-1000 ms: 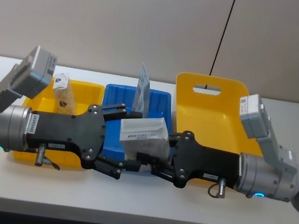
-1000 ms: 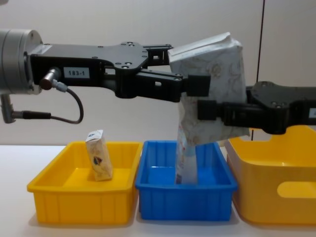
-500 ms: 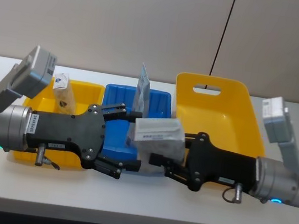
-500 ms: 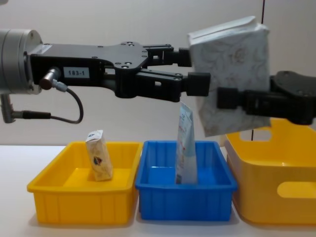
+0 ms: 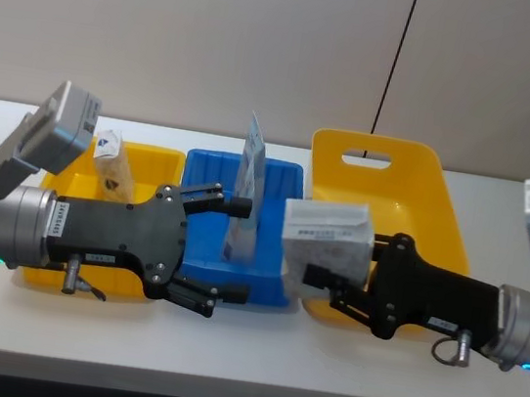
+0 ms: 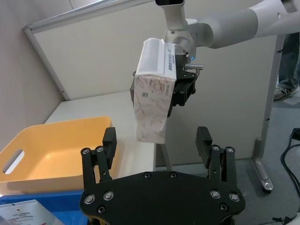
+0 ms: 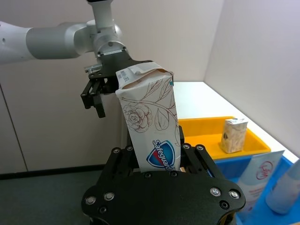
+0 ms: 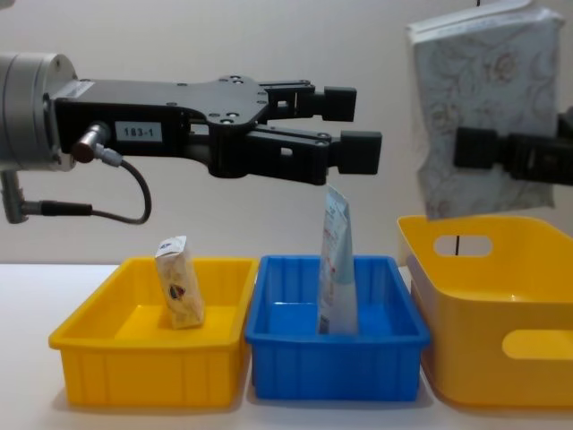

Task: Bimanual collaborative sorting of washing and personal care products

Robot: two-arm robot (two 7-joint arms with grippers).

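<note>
A large cream paper-wrapped pack (image 5: 327, 235) with rose print and a dark logo (image 7: 162, 154) hangs in the air, my right gripper (image 5: 327, 265) shut on it. In the chest view the pack (image 8: 488, 116) hovers over the yellow basket (image 8: 501, 336). My left gripper (image 5: 227, 245) stays open with nothing in it above the blue tray (image 5: 211, 173); its fingers (image 8: 356, 150) point right. A white-and-pale-blue tube (image 8: 337, 264) stands upright in the blue tray (image 8: 336, 367). A small cream pack (image 8: 178, 281) stands in the yellow tray (image 8: 148, 345).
Yellow tray (image 5: 157, 159), blue tray and handled yellow basket (image 5: 385, 191) sit side by side on the white table (image 5: 255, 340), near a grey wall. The table's front strip lies bare below the arms. A dark seam runs down the wall.
My right gripper has carried the large pack rightward, out from between my left gripper's fingers to above the yellow basket. The left arm has stayed still and open.
</note>
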